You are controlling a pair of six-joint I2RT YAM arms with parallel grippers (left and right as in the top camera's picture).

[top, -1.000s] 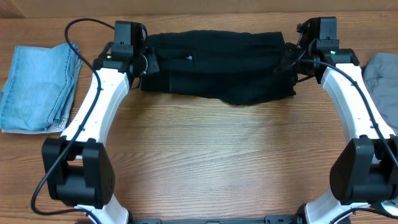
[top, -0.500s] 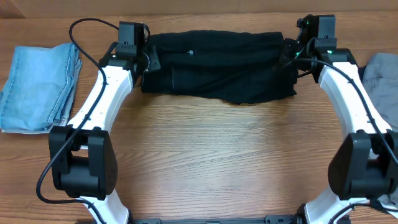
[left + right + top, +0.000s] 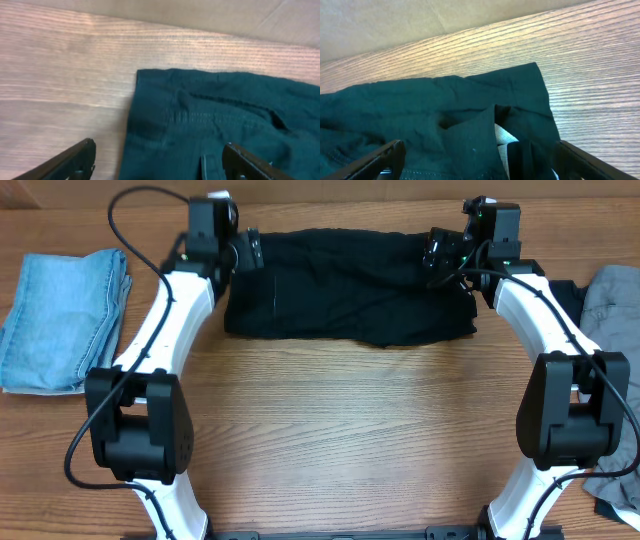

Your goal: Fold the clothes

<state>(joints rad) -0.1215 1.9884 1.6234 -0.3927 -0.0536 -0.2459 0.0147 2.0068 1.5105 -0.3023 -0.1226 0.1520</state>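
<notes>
1. As I count across the table from overhead, I find four garments and two grippers of mine. Far left lies one folded light-blue denim piece, well apart from both arms.
2. My left gripper hangs over the left end of the black shorts, at the far side of the table. Its jaws are spread wide and grip nothing. The wrist view shows the cloth's corner lying on the wood ahead of the fingers.
3. The one pair of shorts lies in the middle, doubled into a long band running left to right, with an uneven near edge.
4. My right gripper hangs over the shorts' right end, jaws likewise wide apart and empty. Beneath it a flap is turned back, showing a pale striped lining.
5. Far right, one grey piece lies at the table's edge, partly out of frame.
</notes>
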